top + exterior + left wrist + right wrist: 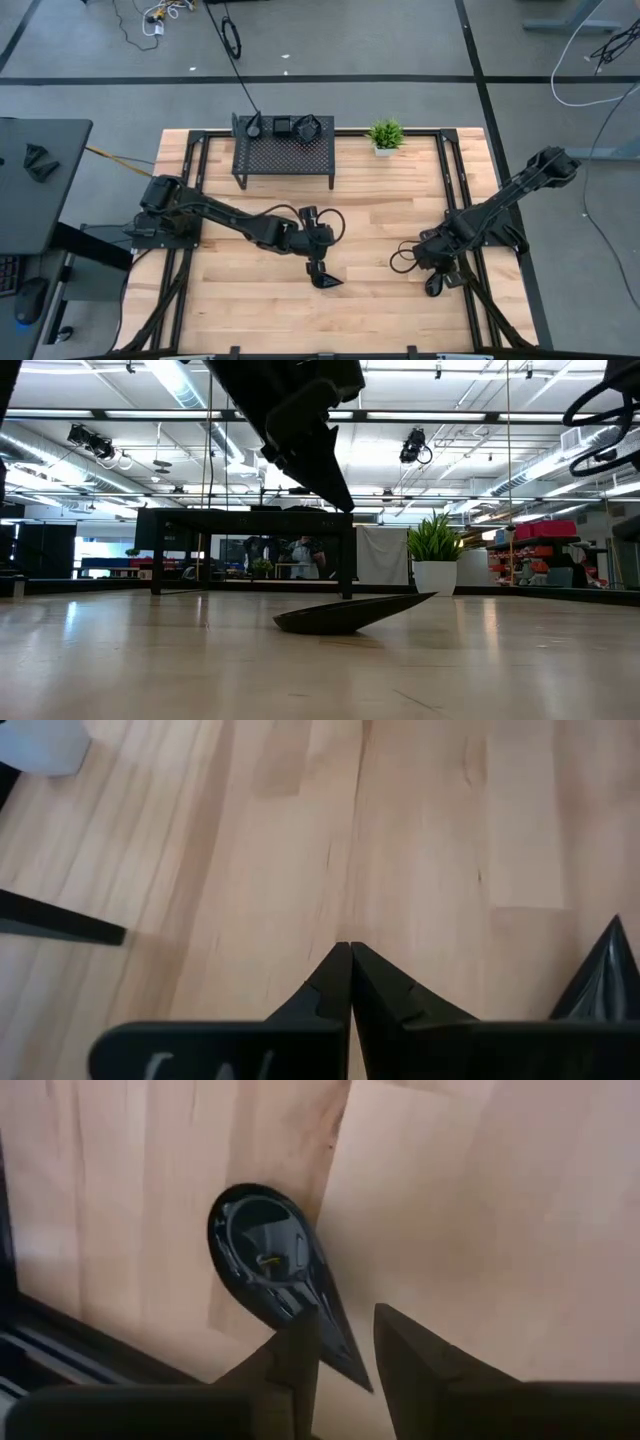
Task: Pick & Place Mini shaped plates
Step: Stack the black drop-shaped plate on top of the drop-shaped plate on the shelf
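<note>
High view: the left claw [317, 264] hangs near the middle of the tabletop [380, 310], and a teardrop plate [327, 281] lies just past it at about its 5 o'clock. A few more black dishes [283, 127] sit on the mesh rack [283, 155] at 12 o'clock, beside the potted plant [385, 135]. The right claw [436, 272] works at 3 o'clock, above a second teardrop plate [433, 285] near the tabletop's edge.

Low view: the centre plate [345, 614] rests flat on the wood, its pointed end tipped up toward the plant [435, 550]. The left claw [338, 492] hovers clear above it, touching nothing.

Left wrist view: the left claw's [350, 952] fingers are pressed together and empty; only the plate's tip [605, 982] shows off to one side.

Right wrist view: the right claw [346, 1325] is released, a gap between its fingers, with the plate's [265, 1255] pointed tail running toward that gap.

Judgement: the right arm seems about to pick. It should descend until the fingers straddle the narrow tail or rim, then clench gently, since the glossy surface may slip or skid away.
</note>
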`<action>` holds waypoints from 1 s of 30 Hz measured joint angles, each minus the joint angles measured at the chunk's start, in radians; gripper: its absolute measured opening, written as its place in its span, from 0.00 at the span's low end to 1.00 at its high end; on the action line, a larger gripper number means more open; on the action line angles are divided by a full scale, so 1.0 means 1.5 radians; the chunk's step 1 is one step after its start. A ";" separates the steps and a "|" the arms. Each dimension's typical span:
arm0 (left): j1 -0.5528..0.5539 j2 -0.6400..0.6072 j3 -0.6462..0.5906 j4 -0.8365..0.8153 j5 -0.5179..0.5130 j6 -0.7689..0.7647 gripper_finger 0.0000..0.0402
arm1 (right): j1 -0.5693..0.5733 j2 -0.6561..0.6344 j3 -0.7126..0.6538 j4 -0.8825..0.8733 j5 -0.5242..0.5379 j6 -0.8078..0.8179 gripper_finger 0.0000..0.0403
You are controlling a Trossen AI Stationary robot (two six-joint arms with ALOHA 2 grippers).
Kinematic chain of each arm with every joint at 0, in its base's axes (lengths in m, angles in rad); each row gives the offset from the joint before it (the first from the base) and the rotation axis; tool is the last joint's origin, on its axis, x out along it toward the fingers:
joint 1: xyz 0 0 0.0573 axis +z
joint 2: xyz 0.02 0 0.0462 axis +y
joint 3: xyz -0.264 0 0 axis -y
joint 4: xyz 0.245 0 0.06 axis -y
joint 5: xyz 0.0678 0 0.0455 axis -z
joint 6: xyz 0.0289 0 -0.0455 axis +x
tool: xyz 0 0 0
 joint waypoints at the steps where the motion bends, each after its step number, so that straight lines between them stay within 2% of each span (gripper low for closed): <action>1: 0.000 0.000 0.000 0.003 0.000 0.000 0.03 | 0.000 0.000 -0.005 0.008 -0.004 0.003 0.26; 6: 0.000 0.000 0.000 0.017 0.000 0.003 0.03 | 0.003 0.015 -0.023 0.049 -0.011 0.010 0.26; 14: 0.001 0.000 0.000 0.016 0.000 0.004 0.03 | 0.029 0.086 -0.025 0.053 -0.009 0.011 0.24; 19: 0.001 0.000 0.000 0.013 0.002 0.005 0.03 | 0.036 0.091 -0.020 0.057 -0.002 0.015 0.14; 23: 0.001 0.000 0.000 0.011 0.003 0.002 0.03 | 0.036 0.088 0.021 0.058 -0.010 0.023 0.03; 30: 0.010 0.000 0.000 0.026 0.009 -0.030 0.03 | 0.003 0.089 0.119 0.057 0.082 0.026 0.01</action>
